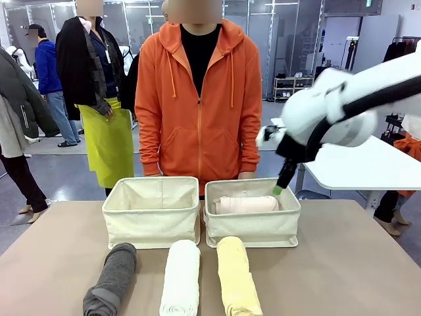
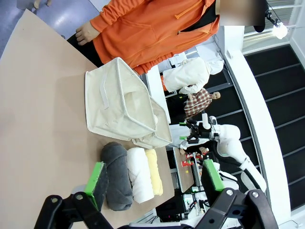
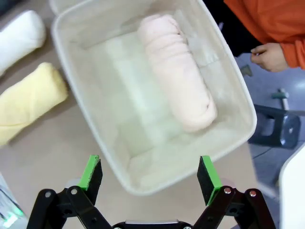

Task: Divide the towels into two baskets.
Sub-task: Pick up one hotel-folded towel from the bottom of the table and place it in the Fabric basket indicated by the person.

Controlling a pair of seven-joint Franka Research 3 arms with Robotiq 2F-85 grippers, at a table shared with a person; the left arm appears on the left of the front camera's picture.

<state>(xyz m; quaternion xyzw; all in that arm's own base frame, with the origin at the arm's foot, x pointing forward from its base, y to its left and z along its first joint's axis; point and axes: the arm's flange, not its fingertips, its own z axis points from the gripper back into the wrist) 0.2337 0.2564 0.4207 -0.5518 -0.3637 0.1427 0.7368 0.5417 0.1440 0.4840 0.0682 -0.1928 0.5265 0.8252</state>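
**One towel in a basket, three lying on the table**

The left gripper (image 2: pixel 155 183) is hanging high above the table (image 1: pixel 368 263), jaws spread wide and holding nothing.

Three rolls are lying side by side in front of the baskets, their ends pointing towards them. The grey towel (image 1: pixel 110 280) is lying furthest left, the white towel (image 1: pixel 180 276) in the middle, and the yellow towel (image 1: pixel 238 283) on the right, just beside the white one. Behind them the left basket (image 1: pixel 152 227) is standing empty, as far as its inside can be seen. The right basket (image 1: pixel 253 230) is standing just beside it, and the pink towel (image 1: pixel 247 205) is lying lengthwise along its far wall. The right gripper (image 3: pixel 148 168) is hovering over that basket's right end, fingers wide apart and empty. A person (image 1: pixel 197 99) is standing just behind the baskets.

The rolls are looking light, soft and easily squashed. Terry cloth is likely giving the pads good friction, and nothing here is fragile. The middle of a roll is probably the best place to take hold, with the jaws across its width and pressing in well. A grip near an end is likely leaving the roll sagging or coming unrolled. The soft canvas walls may be giving way if bumped.

No brand, label or writing is showing legibly on the towels or baskets.
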